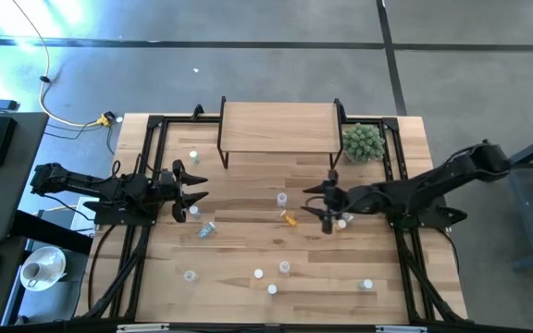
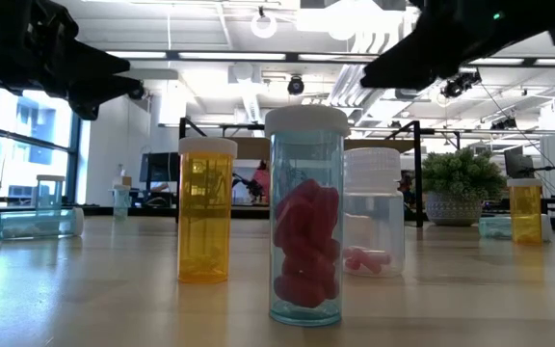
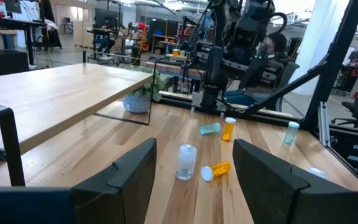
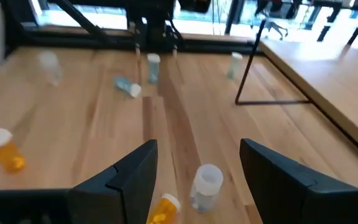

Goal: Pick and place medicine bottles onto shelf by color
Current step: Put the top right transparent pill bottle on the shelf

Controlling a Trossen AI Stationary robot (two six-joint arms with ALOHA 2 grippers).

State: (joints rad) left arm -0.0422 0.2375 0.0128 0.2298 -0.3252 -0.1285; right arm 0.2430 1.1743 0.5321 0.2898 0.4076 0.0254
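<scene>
The shelf [image 1: 276, 128], a light-wood board on thin black legs, stands at the table's far middle with nothing on it. Several small white-capped medicine bottles are scattered over the table. A clear one [image 1: 281, 197] stands upright and an orange one [image 1: 289, 219] lies on its side mid-table. A light blue one [image 1: 207, 229] lies nearer the left. My right gripper [image 1: 309, 201] hovers open just right of the clear bottle [image 4: 205, 185] and the orange bottle [image 4: 161, 209], touching nothing. My left gripper [image 1: 200, 190] waits open at the left, pointing level across the table.
A spiky green plant ball [image 1: 363, 141] sits beside the shelf's right end. More bottles stand along the near edge [image 1: 272, 289], at the near right [image 1: 367, 285], by the far left [image 1: 192, 157] and beside my right arm [image 1: 342, 222]. Black frame rails [image 1: 146, 166] border both sides.
</scene>
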